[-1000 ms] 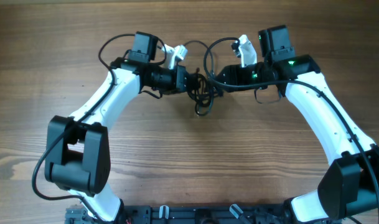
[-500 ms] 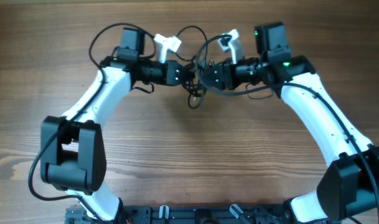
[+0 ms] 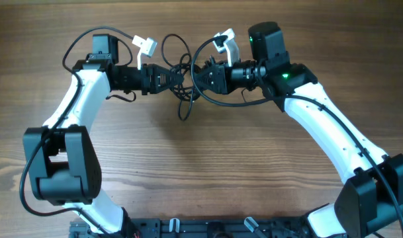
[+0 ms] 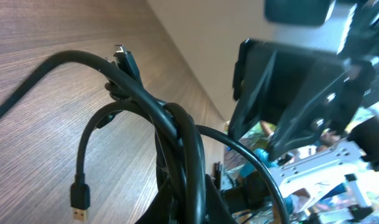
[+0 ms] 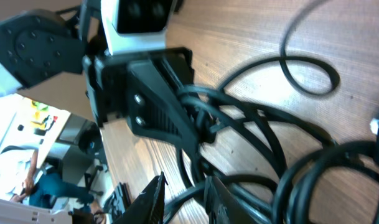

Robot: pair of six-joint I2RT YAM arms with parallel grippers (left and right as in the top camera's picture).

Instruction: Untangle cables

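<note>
Black, thin, flexible cables (image 3: 182, 80) are bunching in a tight knot at the upper centre of the overhead frame, right between my two hands. One loose loop is hanging below the knot towards the middle of the brown wooden bench (image 3: 254, 165).

I am watching the left hand (image 3: 169, 78) reaching in from the left of the frame, pinched tight on the knot. In the left wrist view the cords are rising as a thick twisted bundle from the bottom centre, where that hand is gripping them. One strand there is curving out to the lower left and ending in a black plug with a gold tip (image 4: 80, 200), showing against the wood grain.

The right hand (image 3: 202, 74) is pointing in from the right, its tip just beside the left hand's tip. In the right wrist view its two black fingers (image 5: 153, 198) are standing at the bottom edge with only a narrow gap between them. A cord is running across that gap, and I cannot tell whether they are pinching it. Higher in that view the cords are fanning out to the right, one forming a closed loop in the upper right corner.
</note>
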